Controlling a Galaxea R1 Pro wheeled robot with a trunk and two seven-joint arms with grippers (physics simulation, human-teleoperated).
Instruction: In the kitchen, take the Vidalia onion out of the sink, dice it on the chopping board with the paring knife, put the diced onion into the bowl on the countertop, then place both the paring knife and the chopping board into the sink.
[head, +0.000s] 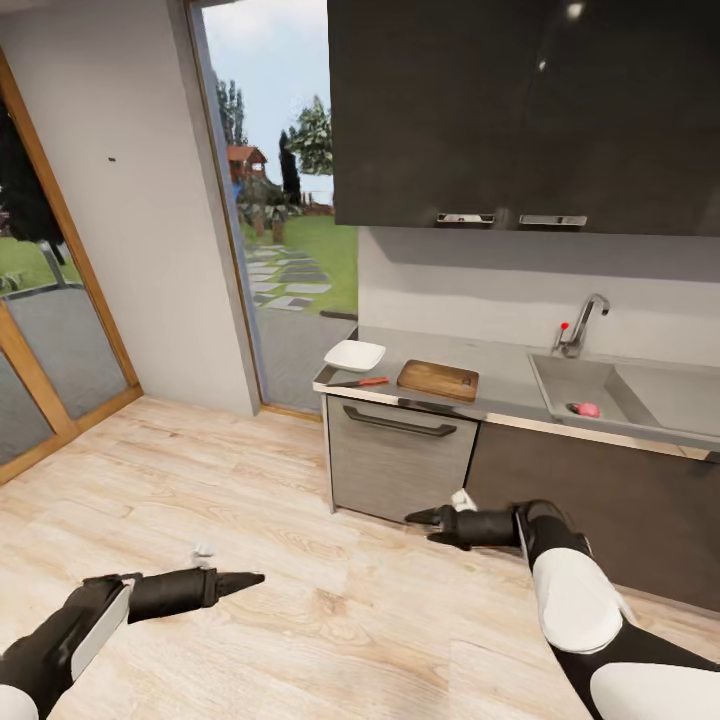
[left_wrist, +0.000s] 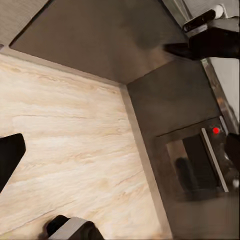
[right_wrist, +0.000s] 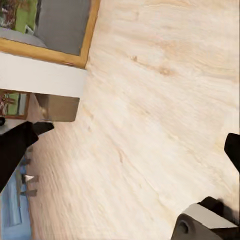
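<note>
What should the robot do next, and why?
Probably roll closer to the counter, toward the sink. The pink onion sits in the sink, and both grippers, left and right, hang over the wooden floor, holding nothing and well short of the counter. It likely cannot reach the onion from here.

Bright daylight, soft shadows, perhaps slightly blurred

Counted: 1 shallow glossy white bowl (head: 354, 355), 1 red-handled paring knife (head: 359, 382), 1 brown wooden chopping board (head: 438, 379), 1 pinkish-red onion (head: 587, 409), 1 stainless-steel sink (head: 612, 392), 2 black grippers (head: 243, 580) (head: 420, 517).
</note>
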